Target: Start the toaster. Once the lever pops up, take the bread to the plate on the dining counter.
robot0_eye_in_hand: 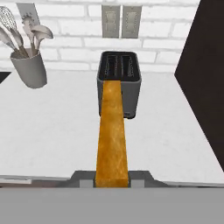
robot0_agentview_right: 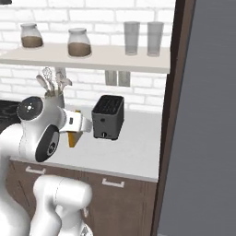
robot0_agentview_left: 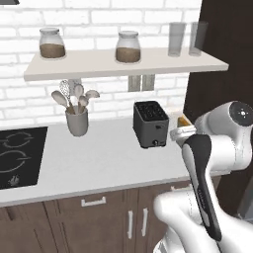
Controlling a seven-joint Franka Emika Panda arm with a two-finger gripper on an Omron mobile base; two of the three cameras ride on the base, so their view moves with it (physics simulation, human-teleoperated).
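I see a white worktop (robot0_agentview_left: 99,163) running below a white brick wall (robot0_agentview_left: 99,29), with dark brown cabinet fronts (robot0_agentview_left: 99,217) under it and a tall dark panel (robot0_agentview_left: 217,49) closing the right end. A pale shelf (robot0_agentview_left: 123,66) on the wall carries two glass jars of brown contents (robot0_agentview_left: 52,43) and two empty clear tumblers (robot0_agentview_left: 177,38). A black hob (robot0_agentview_left: 20,155) is set into the worktop at 9 o'clock in the left base view. A grey utensil crock (robot0_agentview_left: 76,121) with pale spoons and a whisk stands between the hob and the small boxy dark grey toaster (robot0_agentview_left: 150,124).

I read the two-finger gripper (robot0_eye_in_hand: 112,179) as clenched on the golden-tan bread slice with an orange-brown crust (robot0_eye_in_hand: 112,135), which is clear of the toaster, in front of it and above the worktop.

The hand view shows both toaster slots (robot0_eye_in_hand: 119,65) empty and a twin wall outlet (robot0_eye_in_hand: 117,19) at 12 o'clock. In the right base view the bread hangs below the white hand, at 9 o'clock from the toaster; the left base view shows just a corner of it, at 3 o'clock from the toaster.
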